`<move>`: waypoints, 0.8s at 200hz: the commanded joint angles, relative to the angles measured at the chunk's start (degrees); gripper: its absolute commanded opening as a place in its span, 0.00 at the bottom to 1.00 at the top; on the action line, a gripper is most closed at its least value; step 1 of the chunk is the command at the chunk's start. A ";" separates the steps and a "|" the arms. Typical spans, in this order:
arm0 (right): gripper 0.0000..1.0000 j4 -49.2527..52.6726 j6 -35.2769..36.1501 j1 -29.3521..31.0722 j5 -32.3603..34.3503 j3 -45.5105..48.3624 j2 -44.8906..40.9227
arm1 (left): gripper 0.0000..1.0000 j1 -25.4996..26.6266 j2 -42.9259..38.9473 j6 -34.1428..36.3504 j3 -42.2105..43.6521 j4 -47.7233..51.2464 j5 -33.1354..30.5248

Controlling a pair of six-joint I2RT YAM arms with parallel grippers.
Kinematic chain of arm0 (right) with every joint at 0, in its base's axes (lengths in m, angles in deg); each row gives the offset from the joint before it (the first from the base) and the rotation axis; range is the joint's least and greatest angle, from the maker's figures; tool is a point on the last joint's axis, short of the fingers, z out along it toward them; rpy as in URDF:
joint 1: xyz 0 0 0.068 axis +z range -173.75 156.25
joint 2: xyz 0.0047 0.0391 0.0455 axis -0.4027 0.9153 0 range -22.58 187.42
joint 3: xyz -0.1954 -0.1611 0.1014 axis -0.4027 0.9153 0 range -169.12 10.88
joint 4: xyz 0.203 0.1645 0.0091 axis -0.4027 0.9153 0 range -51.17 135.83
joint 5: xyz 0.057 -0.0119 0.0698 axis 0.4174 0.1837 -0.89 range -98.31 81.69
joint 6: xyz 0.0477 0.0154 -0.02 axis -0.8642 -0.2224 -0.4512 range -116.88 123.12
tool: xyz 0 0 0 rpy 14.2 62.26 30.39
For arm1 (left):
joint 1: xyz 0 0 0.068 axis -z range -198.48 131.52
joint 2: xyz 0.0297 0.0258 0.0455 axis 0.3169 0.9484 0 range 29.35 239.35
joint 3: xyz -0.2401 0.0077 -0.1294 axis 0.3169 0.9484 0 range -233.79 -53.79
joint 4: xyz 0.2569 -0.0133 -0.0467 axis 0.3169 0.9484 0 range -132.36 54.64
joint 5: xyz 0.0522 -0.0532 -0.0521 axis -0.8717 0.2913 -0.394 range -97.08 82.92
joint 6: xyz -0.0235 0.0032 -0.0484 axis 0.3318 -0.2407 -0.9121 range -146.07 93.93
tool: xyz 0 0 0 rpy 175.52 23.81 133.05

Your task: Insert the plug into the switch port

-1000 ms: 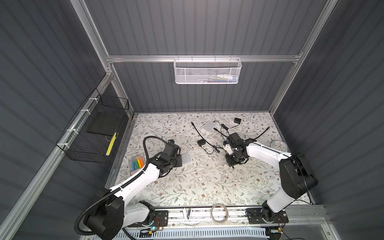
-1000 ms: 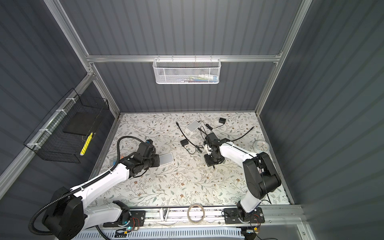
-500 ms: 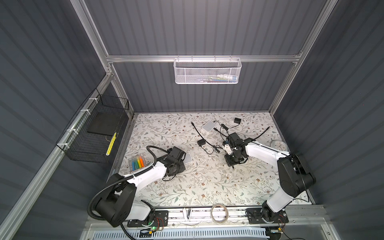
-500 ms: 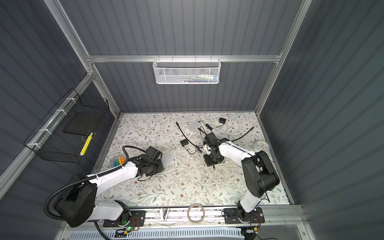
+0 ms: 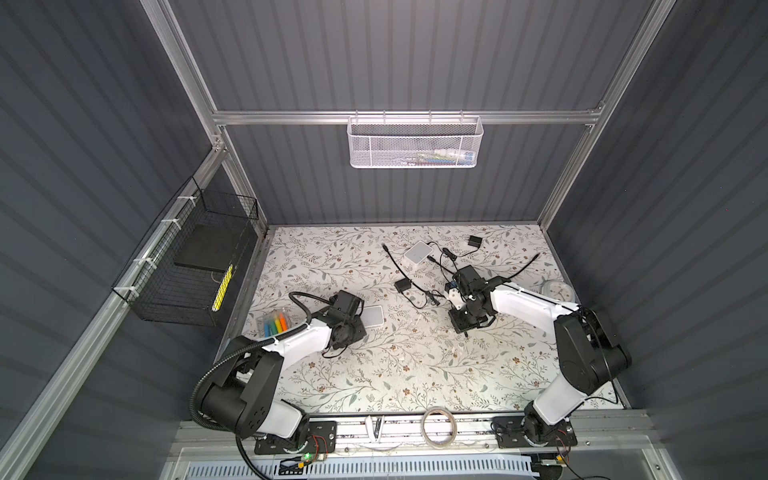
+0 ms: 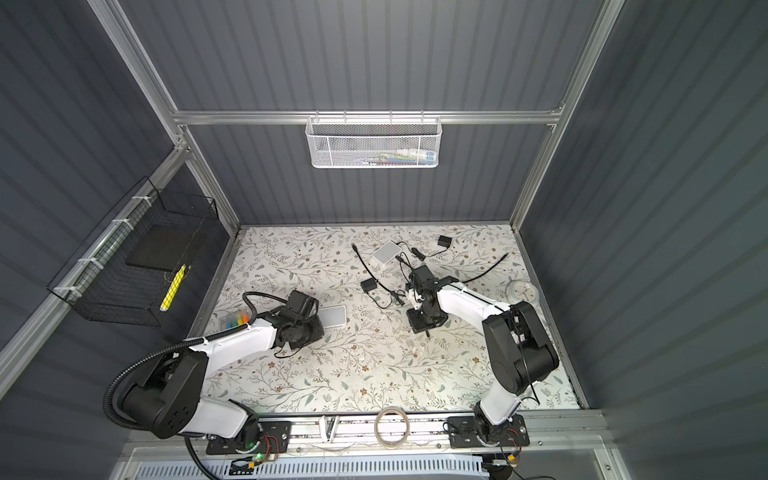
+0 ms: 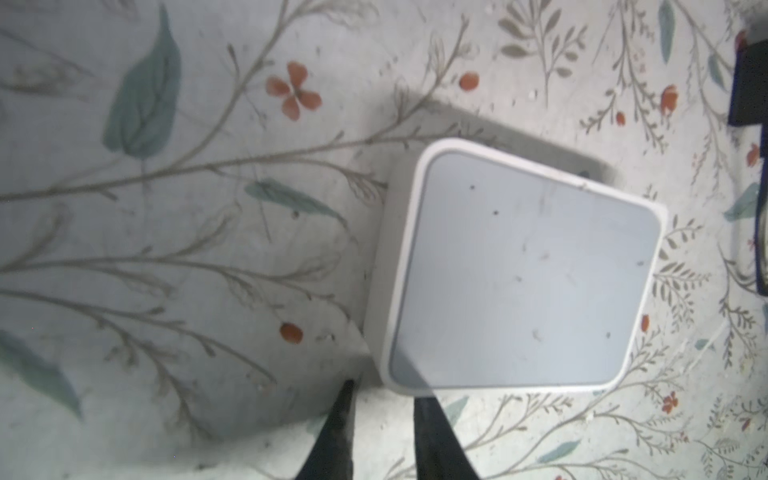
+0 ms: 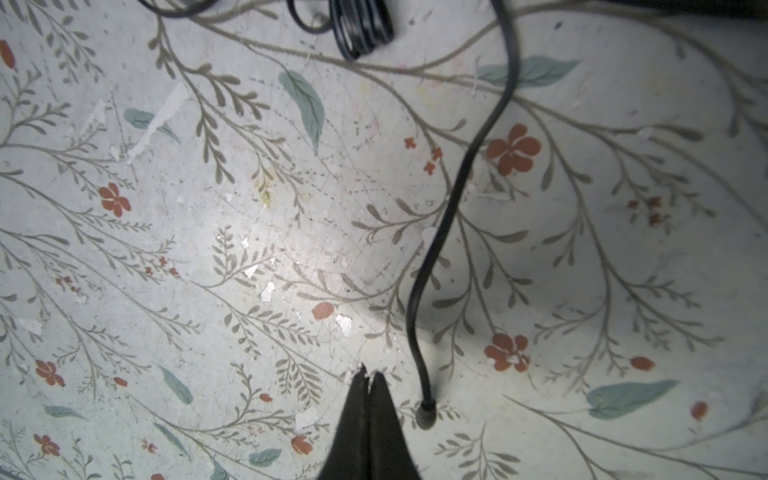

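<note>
The switch (image 7: 519,274), a flat white square box, lies on the flowered table (image 5: 415,365); none of its ports show. My left gripper (image 7: 380,392) is at one corner of it, jaws a little apart over bare table. One fingertip (image 7: 348,384) stands just beside the switch's wall. That corner hides the other fingertip. In both top views this gripper (image 5: 360,323) (image 6: 321,326) sits against the switch (image 5: 372,314) (image 6: 332,316). The plug (image 8: 426,415), a small black barrel on a thin black cable, lies on the table. My right gripper (image 8: 368,374) (image 5: 465,329) is shut and empty right beside it.
A second white box (image 5: 419,252) with cables lies at the back. Black adapters (image 5: 402,285) (image 5: 474,241) and a coiled lead (image 8: 361,29) lie between the arms. A marker pack (image 5: 274,325) sits left, a round clear lid (image 5: 557,291) right, a tape roll (image 5: 438,422) on the front rail.
My left arm's elbow has moved inward and toward the back while its gripper stayed at the switch. The right arm and the plug have hardly moved.
</note>
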 commanded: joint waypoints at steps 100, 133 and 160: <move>0.00 -0.19 -1.36 -0.11 -1.31 2.75 -2.78 | 0.27 -7.65 14.48 16.22 -13.25 -2.28 1.67; 0.00 -0.51 -1.34 -0.57 -1.89 3.03 -4.50 | 0.30 -7.84 8.24 22.98 -16.27 2.54 -3.06; 0.00 0.27 -0.94 -1.51 -1.32 2.54 -4.93 | 0.33 -7.84 0.66 26.38 -16.59 4.70 -5.42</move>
